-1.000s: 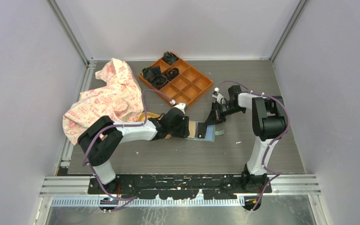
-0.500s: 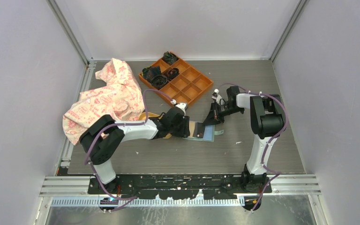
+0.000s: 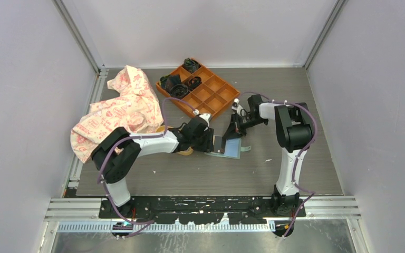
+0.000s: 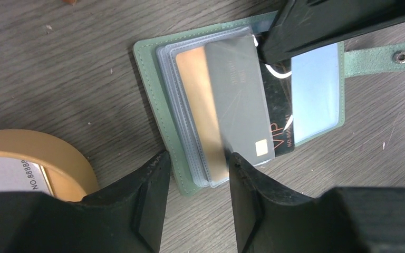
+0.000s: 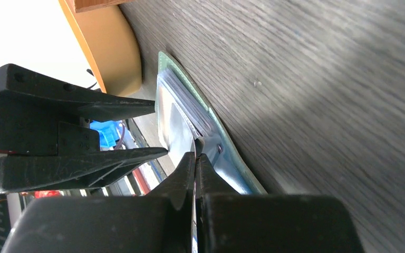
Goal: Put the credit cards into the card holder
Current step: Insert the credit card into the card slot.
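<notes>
The card holder [image 4: 153, 84], a sage-green wallet, lies open on the table with clear sleeves fanned out; it also shows in the top view [image 3: 233, 149]. My right gripper [image 4: 261, 45] is shut on a black "VIP" credit card [image 4: 278, 132], whose far part lies under a clear sleeve. In the right wrist view the jaws [image 5: 195, 155] are pinched on the card's thin edge above the wallet [image 5: 227, 153]. My left gripper [image 4: 198, 163] is open, with its fingers either side of the wallet's near corner. A pale grey card and a pale gold card show in the sleeves.
A yellow oval dish [image 4: 37, 153] lies just left of the wallet, under my left arm. An orange compartment tray [image 3: 203, 92] holding dark items stands behind. A pink patterned cloth [image 3: 121, 108] lies at the far left.
My right gripper has moved left over the wallet with the black card, sliding it further in under the sleeve. My left gripper stays at the wallet's left edge.
</notes>
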Robot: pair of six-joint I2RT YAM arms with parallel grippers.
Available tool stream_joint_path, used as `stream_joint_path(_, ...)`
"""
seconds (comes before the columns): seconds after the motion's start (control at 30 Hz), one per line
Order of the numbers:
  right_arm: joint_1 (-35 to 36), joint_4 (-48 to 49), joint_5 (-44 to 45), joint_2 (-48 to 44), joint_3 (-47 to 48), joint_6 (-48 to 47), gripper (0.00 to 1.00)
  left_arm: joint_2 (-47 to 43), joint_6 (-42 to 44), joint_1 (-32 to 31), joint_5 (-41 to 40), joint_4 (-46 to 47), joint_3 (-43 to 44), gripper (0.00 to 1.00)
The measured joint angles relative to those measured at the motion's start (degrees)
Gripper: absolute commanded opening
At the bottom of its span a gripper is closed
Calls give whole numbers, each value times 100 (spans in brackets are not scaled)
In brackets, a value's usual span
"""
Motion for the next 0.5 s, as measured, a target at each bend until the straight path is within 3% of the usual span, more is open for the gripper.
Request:
stream_joint_path(0.33,79,94,-160,120,37,146,3,-573,216,-92,-358,-686,455,41)
stream_joint_path(0.5,79,103,-166,120,37,153,3,-382,151,-588,-442,-673,1123,34)
